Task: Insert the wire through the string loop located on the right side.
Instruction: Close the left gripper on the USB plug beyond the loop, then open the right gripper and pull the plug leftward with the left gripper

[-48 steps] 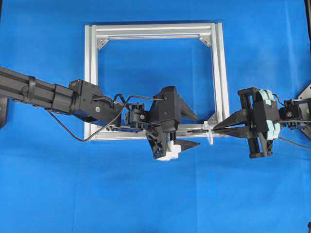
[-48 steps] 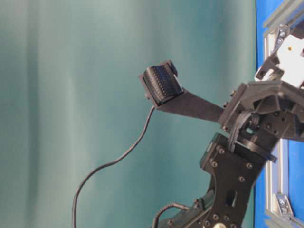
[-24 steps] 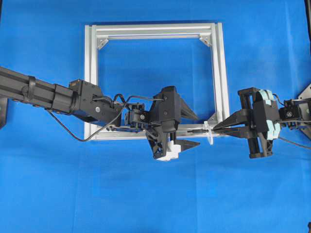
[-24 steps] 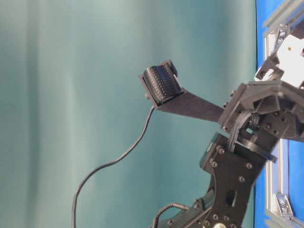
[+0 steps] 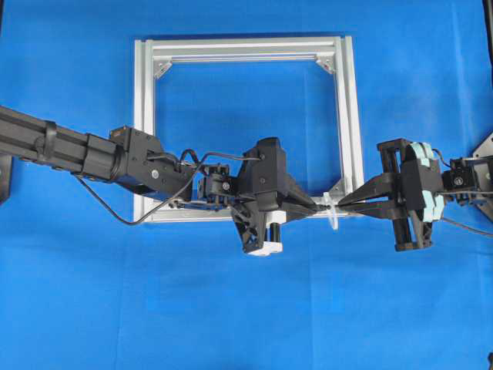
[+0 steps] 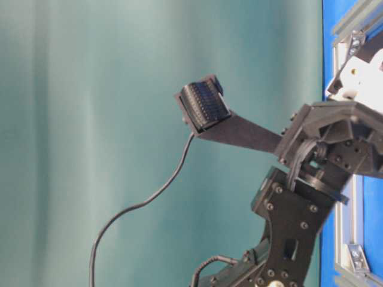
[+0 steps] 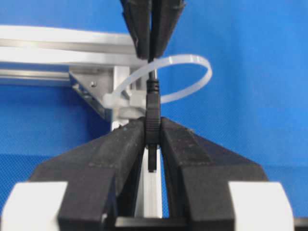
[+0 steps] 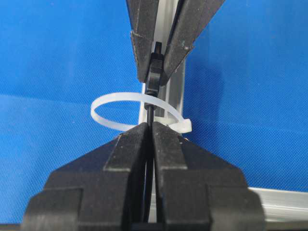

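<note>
The wire (image 8: 151,113) runs straight through the whitish string loop (image 8: 109,103), which stands at the lower right corner of the aluminium frame (image 5: 246,48). My right gripper (image 8: 150,127) is shut on the thin wire just on its side of the loop. On the far side, my left gripper (image 7: 152,128) is shut on the wire's thicker plug tip (image 7: 152,109). In the overhead view the left gripper (image 5: 311,210) and right gripper (image 5: 343,206) point at each other, tips almost meeting at the string loop (image 5: 332,214).
The frame's bottom bar (image 5: 185,216) lies under the left arm, with silver corner brackets (image 5: 162,68) inside the corners. Blue cloth (image 5: 246,308) surrounds the frame. A thicker black arm cable (image 6: 143,203) hangs in the table-level view.
My left gripper's jaws, wide apart before, have closed onto the plug tip. The right gripper and both arms have stayed in place.
</note>
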`<move>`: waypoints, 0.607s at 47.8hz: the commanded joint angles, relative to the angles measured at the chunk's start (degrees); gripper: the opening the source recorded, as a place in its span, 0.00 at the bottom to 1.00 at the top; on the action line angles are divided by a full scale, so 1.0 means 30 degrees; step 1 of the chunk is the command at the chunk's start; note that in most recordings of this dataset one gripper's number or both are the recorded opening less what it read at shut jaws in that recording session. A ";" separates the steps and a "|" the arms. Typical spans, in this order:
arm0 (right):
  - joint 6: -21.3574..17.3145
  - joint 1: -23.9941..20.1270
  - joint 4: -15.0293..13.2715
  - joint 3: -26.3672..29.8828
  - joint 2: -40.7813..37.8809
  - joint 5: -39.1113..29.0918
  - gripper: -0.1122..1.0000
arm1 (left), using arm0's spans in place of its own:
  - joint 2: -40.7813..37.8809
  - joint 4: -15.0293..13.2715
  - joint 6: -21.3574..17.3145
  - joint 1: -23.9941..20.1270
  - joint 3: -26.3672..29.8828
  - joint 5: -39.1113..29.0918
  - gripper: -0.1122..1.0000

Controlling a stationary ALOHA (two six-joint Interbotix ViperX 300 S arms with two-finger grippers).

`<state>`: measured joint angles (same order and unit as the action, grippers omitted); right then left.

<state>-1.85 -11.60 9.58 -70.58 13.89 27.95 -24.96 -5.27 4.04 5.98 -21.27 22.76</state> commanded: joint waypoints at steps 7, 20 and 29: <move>0.0029 0.0000 0.0000 0.0293 0.0117 0.0029 0.07 | 0.0352 0.0059 -0.0029 0.0029 0.0322 0.0088 0.18; 0.0117 0.0029 -0.0059 0.0322 0.0117 -0.0410 0.07 | 0.0352 0.0059 0.0029 0.0059 0.0293 -0.0029 0.18; 0.0117 0.0000 -0.0059 0.0322 0.0234 -0.0498 0.17 | 0.0381 0.0059 0.0117 0.0088 0.0293 -0.0059 0.18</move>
<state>-1.49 -11.60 9.58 -70.40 13.97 26.46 -25.05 -5.27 4.31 5.98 -21.36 22.41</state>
